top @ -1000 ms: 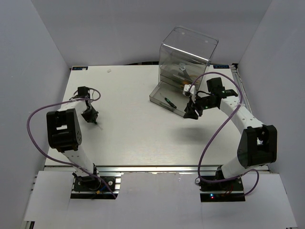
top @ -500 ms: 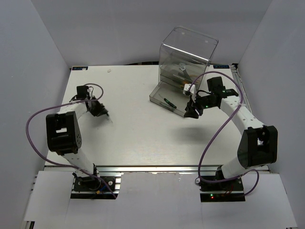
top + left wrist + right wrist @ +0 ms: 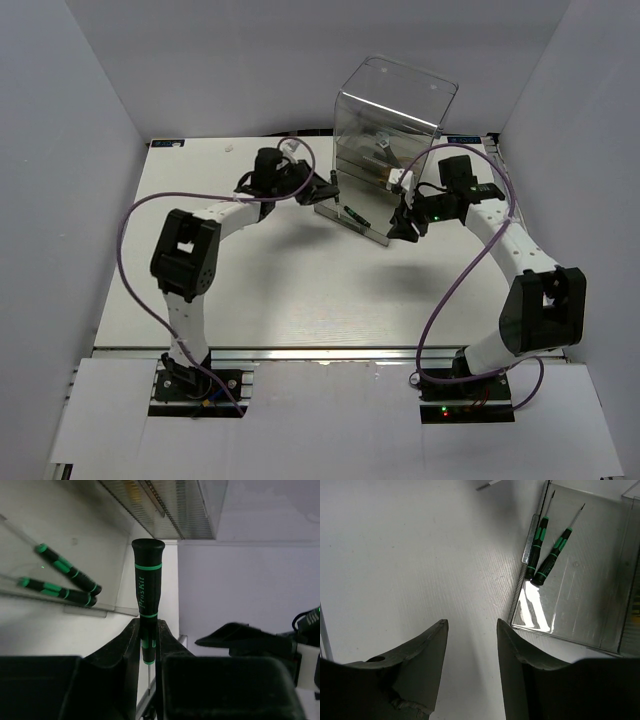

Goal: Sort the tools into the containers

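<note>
My left gripper (image 3: 147,622) is shut on a thin black-green screwdriver (image 3: 147,580), handle end pointing away from the wrist. It hovers at the left end of the pulled-out bottom drawer (image 3: 350,226) of the smoky clear cabinet (image 3: 395,110); from above, this left gripper (image 3: 322,187) is beside the cabinet's front. Two other black-green screwdrivers lie in that drawer; in the right wrist view they appear side by side near the clear wall. My right gripper (image 3: 470,622) is open and empty above the table just off the drawer's right corner (image 3: 398,230).
Upper drawers of the cabinet hold something orange (image 3: 386,181), blurred through the plastic. Purple cables (image 3: 130,240) loop off both arms. White walls enclose the table (image 3: 250,280) on three sides.
The left arm has swung from the table's left side across to the open drawer, carrying the screwdriver. The right gripper has shifted slightly toward the cabinet.
</note>
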You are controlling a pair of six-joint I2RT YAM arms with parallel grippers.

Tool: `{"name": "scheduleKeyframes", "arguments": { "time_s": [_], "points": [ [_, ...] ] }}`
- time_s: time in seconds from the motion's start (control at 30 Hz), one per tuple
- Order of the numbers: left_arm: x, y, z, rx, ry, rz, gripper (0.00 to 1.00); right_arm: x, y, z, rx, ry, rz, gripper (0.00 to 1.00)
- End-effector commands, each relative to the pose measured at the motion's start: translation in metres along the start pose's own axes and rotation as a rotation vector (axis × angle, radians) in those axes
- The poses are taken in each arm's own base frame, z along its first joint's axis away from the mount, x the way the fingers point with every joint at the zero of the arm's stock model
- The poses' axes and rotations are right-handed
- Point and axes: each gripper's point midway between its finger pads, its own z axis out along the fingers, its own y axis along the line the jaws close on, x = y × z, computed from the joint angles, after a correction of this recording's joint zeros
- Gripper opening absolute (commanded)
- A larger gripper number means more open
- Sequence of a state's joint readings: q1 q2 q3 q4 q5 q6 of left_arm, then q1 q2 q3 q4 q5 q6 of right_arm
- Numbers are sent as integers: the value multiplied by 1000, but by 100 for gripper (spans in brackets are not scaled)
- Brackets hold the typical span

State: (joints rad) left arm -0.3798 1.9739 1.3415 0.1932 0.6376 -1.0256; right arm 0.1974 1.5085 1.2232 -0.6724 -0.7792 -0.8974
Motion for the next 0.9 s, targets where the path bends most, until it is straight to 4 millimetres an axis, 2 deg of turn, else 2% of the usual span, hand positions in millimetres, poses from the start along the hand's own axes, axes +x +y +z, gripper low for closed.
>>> {"name": "scheduleKeyframes", "arguments": {
  "time_s": [0.0, 0.07, 0.1, 0.13, 0.17, 0.23, 0.43, 0.53, 0.6, 0.63, 0.67, 0.7, 0.73, 0.77, 0.8, 0.83, 0.87],
  "points": [
    [-19, -26, 26, 47, -28, -46, 7, -20, -7, -14, 54, -41, -50, 50],
    [-17, -22, 36, 13, -19, -69, 21, -18, -5, -15, 58, -38, -51, 50],
    [-13, -16, 45, -5, -11, -78, 34, -17, -5, -15, 61, -35, -50, 50],
    [-17, -23, 49, 1, -15, -70, 41, -17, -5, -15, 62, -35, -53, 50],
    [-12, -22, 53, -10, -3, -71, 46, -16, -4, -15, 63, -33, -48, 50],
    [-12, -18, 59, -21, 1, -75, 51, -15, -4, -15, 61, -34, -51, 50],
    [-23, -28, 59, -24, -26, -40, 54, -15, 0, -12, 10, -36, -101, 51],
    [-29, -39, 50, -30, -51, 0, 48, -18, 7, -8, -46, -55, -121, 48],
    [-35, -44, 35, -46, -78, 51, 36, -20, 16, 3, -110, -48, -173, 34],
    [-41, -42, 26, -72, -102, 55, 30, -17, 18, 10, -133, -34, -183, 22],
    [-44, -41, 17, -87, -119, 67, 25, -17, 20, 16, -144, -20, -190, 16],
    [-44, -45, 0, -102, -139, 120, 18, -16, 26, 27, -163, 15, -202, 11],
    [-44, -43, -12, -125, -157, 128, 14, -16, 23, 38, -163, 35, -206, 6],
    [-51, -32, -28, -172, -190, 141, 10, -15, 23, 46, -161, 61, -200, 0],
    [-52, -28, -41, -194, -209, 147, 6, -9, 21, 54, -132, 119, -159, 0],
    [-41, -23, -65, -220, -222, 166, 6, -12, 22, 73, -136, 139, -165, 0],
    [-45, -11, -84, -263, -257, 182, 6, -10, 21, 82, -124, 169, -145, 0]
  ]
}}
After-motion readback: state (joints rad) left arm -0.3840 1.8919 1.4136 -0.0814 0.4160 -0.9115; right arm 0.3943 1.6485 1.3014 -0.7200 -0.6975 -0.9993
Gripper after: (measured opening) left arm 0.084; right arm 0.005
